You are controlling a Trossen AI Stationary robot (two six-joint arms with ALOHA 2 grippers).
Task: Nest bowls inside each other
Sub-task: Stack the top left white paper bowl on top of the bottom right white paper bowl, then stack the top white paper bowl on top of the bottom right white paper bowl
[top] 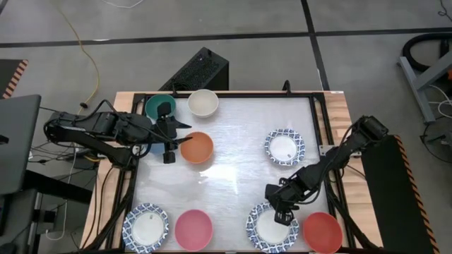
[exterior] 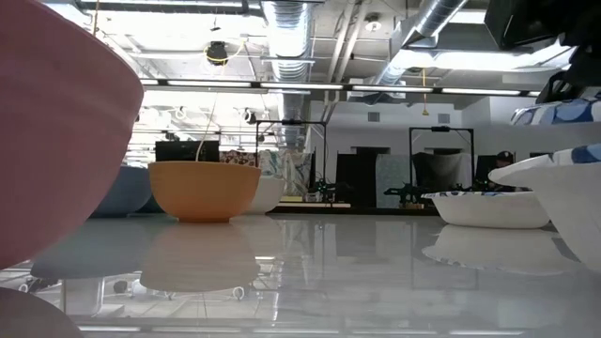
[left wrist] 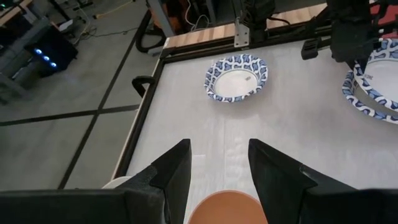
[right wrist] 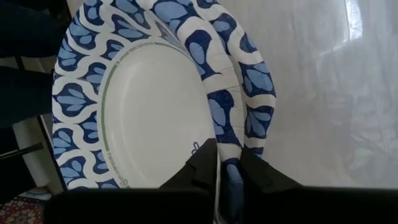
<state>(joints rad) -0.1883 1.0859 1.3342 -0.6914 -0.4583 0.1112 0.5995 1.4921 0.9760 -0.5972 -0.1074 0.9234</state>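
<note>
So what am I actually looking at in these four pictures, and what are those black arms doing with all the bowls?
It is a robot with two dark arms at a white table. One picture looks straight down, one looks level across the tabletop, and two come from cameras on the wrists. Bowls are scattered about: a teal bowl, a cream-white bowl, an orange bowl, a pink bowl, a red bowl and blue-and-white patterned bowls. The right gripper pinches the rim of a patterned bowl lying in another like it. The left gripper stands open beside the orange bowl, holding nothing.
</note>
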